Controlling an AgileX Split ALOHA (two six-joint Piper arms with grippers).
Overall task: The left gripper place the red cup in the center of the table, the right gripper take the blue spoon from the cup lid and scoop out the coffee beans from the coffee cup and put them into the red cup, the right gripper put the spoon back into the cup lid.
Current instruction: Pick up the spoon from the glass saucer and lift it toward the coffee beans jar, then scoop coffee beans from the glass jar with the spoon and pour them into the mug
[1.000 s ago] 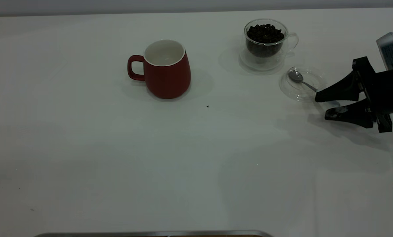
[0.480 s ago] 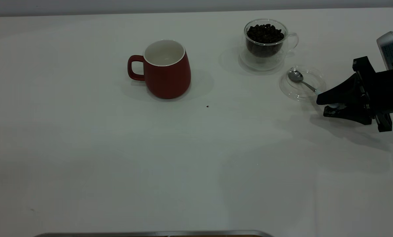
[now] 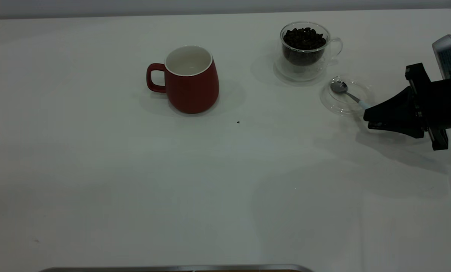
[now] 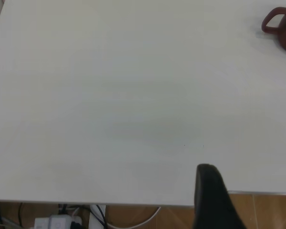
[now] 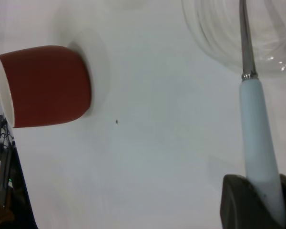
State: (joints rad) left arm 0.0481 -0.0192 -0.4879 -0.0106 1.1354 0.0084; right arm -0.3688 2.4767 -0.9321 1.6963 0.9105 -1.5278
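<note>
Blue spoon (image 3: pixel 347 93) is the thing held at this moment: the right pincer (image 3: pixel 369 119) has its two black jaws pressed together on the far end of the pale blue handle. In the right wrist view the handle (image 5: pixel 260 157) goes down between the dark fingertips (image 5: pixel 238 202), and the thin metal neck continues away from them. The spoon points out from the tips of the pincer, and its shiny bowl lies inside the cup lid (image 3: pixel 333 104), so the spoon is not yet lifted clear of the lid. The lid is a clear glass disc that rests flat on the table (image 3: pixel 134 181), just in front of the pincer tips.

A little farther from the pincer, beyond the lid and very near to it, stands the coffee cup (image 3: pixel 305 51), upright, with its clear handle turned to the pincer's side. The coffee beans (image 3: pixel 304 37) fill it almost to the rim.

Well apart from the pincer, past the lid and the glass cup, is the red cup (image 3: pixel 190 80). It stands upright, its white inside shows no beans, and its handle points away from the pincer. A tiny dark speck (image 3: pixel 238 122) lies on the table between the red cup and the pincer.

The left pincer (image 4: pixel 214 198) shows as one dark finger at the table edge and a sliver of the other, far from the red cup (image 4: pixel 281 26); it is open.
</note>
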